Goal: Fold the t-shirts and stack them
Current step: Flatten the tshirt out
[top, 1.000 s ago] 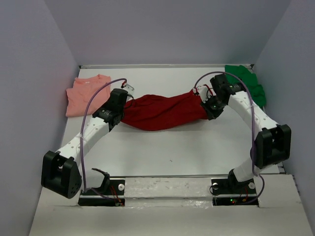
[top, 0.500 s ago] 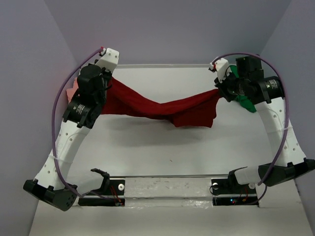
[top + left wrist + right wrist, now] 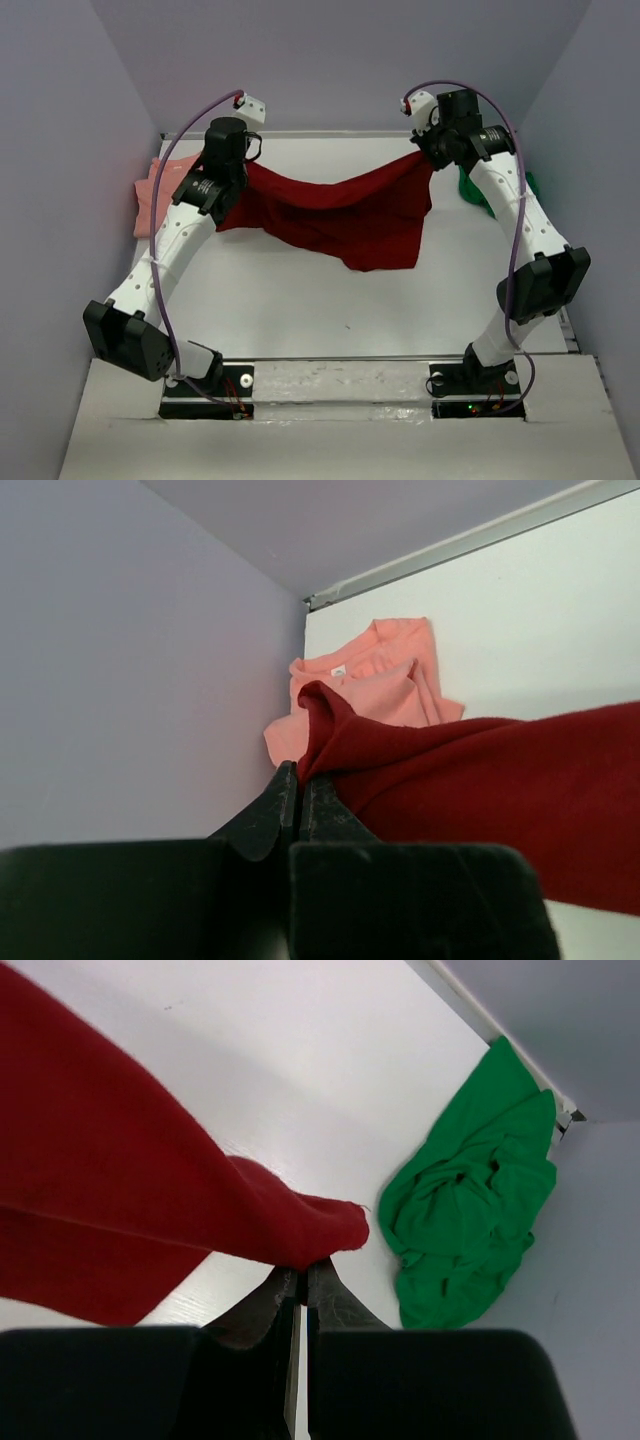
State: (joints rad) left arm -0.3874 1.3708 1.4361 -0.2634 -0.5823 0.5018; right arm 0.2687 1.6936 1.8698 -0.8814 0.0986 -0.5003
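The white table fills the middle of the top view. A salmon pink t-shirt lies crumpled on it at the upper left of the frame. A bright green t-shirt lies bunched at the upper right. The lowest fold of the dark red t-shirt, right of centre, perhaps touches the table, but this is not clear.

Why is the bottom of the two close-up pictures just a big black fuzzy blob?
Left wrist view: that blob is the left fingers, so near the camera that they look dark and soft, while the dark red t-shirt beyond them looks sharper. Right wrist view: the same happens with the right fingers. Top view: the light is even and there is no such blob.
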